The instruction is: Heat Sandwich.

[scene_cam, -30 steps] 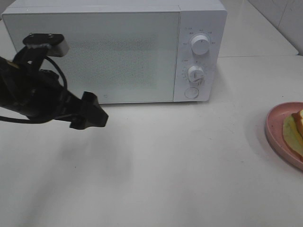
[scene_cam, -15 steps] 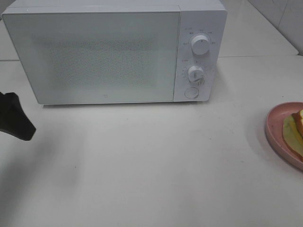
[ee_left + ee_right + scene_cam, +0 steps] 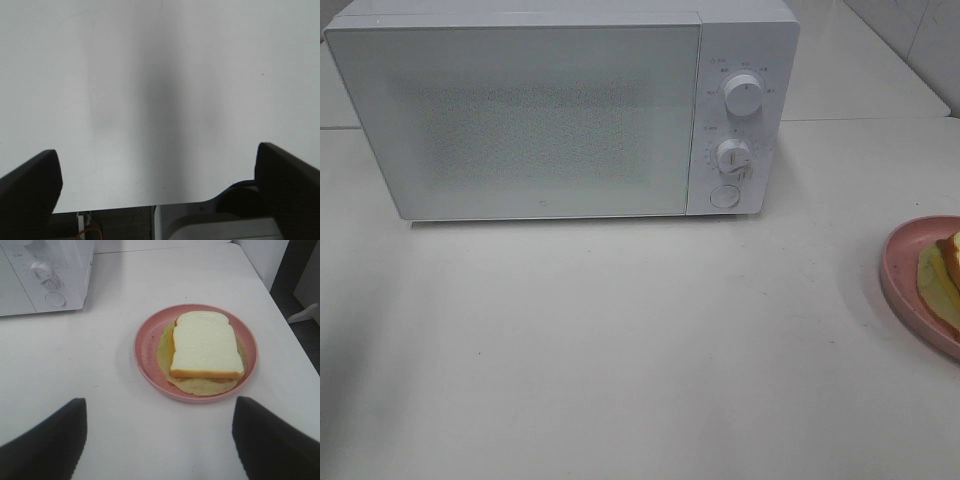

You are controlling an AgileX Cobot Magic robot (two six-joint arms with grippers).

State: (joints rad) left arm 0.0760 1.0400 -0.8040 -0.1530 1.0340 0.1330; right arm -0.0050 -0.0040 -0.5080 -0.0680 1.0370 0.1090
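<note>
The small white-bread sandwich (image 3: pixel 206 345), tan-crusted with pale yellow-green filling, lay flat on a round pink plate (image 3: pixel 145 347) at the table's right. Both the left gripper (image 3: pixel 160 185) and the right gripper (image 3: pixel 159 440) stood spread wide; neither held anything.

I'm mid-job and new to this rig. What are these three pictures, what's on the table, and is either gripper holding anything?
This is a robot with two arms, each ending in a gripper. One picture comes from a camera mounted high, looking down at the white table. It shows a white microwave with its door shut, and a pink plate at the right edge. No arm shows in it.

The other two come from cameras on the wrists. The left gripper is open over bare table. The right gripper is open too, above the table just short of the plate, where the sandwich lies. Nothing is held.
</note>
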